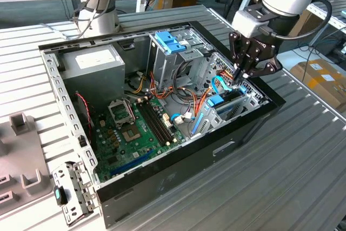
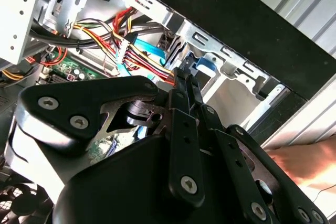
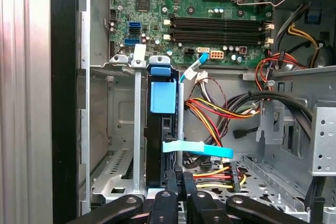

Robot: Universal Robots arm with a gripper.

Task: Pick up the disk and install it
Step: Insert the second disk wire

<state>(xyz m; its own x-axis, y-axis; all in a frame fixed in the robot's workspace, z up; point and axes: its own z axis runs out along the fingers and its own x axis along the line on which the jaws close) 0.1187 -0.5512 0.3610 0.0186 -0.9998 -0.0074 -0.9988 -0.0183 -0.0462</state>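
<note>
Looking at this one, the gripper (image 1: 243, 74) is down inside the open PC case (image 1: 178, 174), right over the drive bay (image 3: 113, 145) at the case's front corner. The disk (image 3: 163, 129) stands on edge in that bay, directly below the jaws, with its light-blue carrier rail (image 3: 163, 97) showing along its edge. In the first wrist view the jaws look pinched together on the near edge of the disk, but they're too nearly shut to be gripping the disk, and it seems partly seated in its slot already.

My take on doing this step well: keep the disk dead parallel to the metal bay walls on either side of the jaws, because any tilt will likely bind the rail against the guides. Push straight along the slot, slow and steady.

Watch the cables too. The blue data cable (image 3: 202, 149) crosses just beside the jaws, touching or nearly touching the disk's edge, and the red/yellow power wires (image 3: 215, 111) bunch up just past that. Those could snag or get pinched between disk and cage if the path drifts sideways.

The motherboard (image 1: 135, 133) sits well clear, farther from the jaws past the bay.
</note>
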